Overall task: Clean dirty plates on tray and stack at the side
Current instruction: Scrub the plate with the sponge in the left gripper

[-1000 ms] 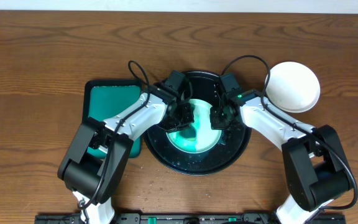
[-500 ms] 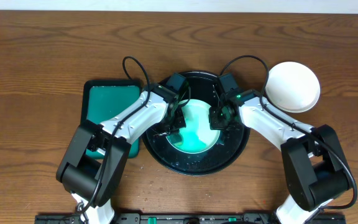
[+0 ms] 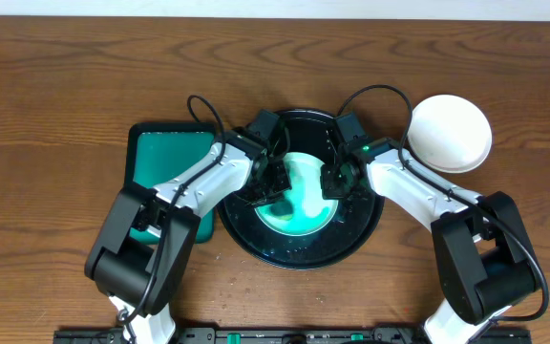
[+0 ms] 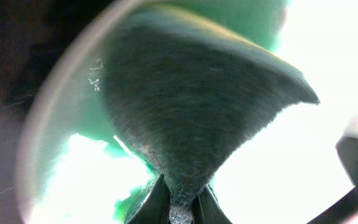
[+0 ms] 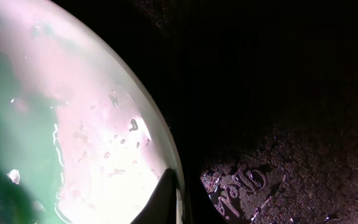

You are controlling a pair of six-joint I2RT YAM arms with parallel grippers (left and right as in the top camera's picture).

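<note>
Large round glossy black tray with raised rim (image 3: pixel 361 234): centre of wooden table (image 3: pixel 65 76), between the two arms

Small round pale plate smeared teal-green (image 3: pixel 299 218): lying inside the black tray, upper part hidden by both wrists

Left gripper (image 3: pixel 273 183): clenched on a dark grey felt-like wiping pad (image 4: pixel 197 106), pad pressed on the plate's left half

Right gripper (image 5: pixel 176 199): pinched on the plate's right rim, above the wet tray floor

Clean white round plate (image 3: pixel 450 132): on the table near the black tray's upper right; one or a stack, cannot tell

Rectangular green tray with black rim (image 3: pixel 165 158): just left of the round tray, left arm crossing over it
</note>
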